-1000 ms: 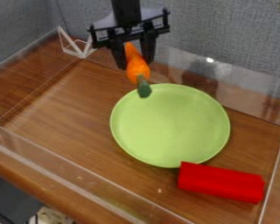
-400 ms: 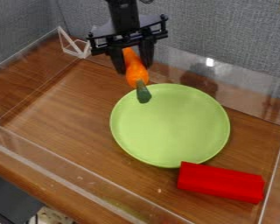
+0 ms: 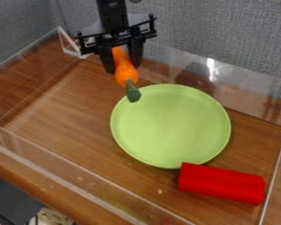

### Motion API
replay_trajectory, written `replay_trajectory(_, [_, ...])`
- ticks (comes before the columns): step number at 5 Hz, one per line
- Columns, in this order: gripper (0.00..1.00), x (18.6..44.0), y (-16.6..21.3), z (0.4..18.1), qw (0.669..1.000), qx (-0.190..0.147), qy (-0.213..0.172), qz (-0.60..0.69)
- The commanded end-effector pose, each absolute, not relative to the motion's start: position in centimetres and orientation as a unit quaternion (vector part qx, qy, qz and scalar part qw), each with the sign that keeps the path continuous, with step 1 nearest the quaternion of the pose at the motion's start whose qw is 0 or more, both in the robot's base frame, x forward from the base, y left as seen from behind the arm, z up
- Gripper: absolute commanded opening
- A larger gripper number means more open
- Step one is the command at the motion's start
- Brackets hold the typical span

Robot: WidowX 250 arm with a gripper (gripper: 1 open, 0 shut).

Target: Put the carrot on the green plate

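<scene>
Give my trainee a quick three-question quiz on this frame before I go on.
1. True or false: the carrot lies flat on the green plate.
2. What is the end effector shut on?
A. the carrot
B. the red block
C. nothing
3. Which object rests on the table against the plate's near right rim?

Key:
1. False; it hangs in the end effector at the plate's far left rim.
2. A
3. The red block.

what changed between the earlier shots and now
The gripper, shut on the carrot throughout, carried it leftward in the picture, from over the green plate's far rim to its upper-left edge. Nothing was let go. The plate and red block stayed put.
</scene>
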State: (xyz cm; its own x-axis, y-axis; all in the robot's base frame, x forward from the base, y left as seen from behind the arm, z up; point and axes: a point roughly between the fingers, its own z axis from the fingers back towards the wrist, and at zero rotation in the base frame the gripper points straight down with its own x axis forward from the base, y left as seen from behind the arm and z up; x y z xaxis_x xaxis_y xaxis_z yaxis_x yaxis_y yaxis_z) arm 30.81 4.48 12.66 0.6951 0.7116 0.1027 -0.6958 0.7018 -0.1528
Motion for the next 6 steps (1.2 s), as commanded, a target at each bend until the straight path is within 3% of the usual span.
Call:
replay_trajectory(1, [0.0, 29.6, 1.2, 14.5, 0.91, -0.058, -0.121, 0.392])
replay_trajectory(4, [0.0, 29.7, -4.8, 7.4, 0.946, -0.053, -0.114, 0.298])
replay_trajectory(6, [0.0, 31.7, -2.6, 5.8, 0.937, -0.054, -0.131, 0.319])
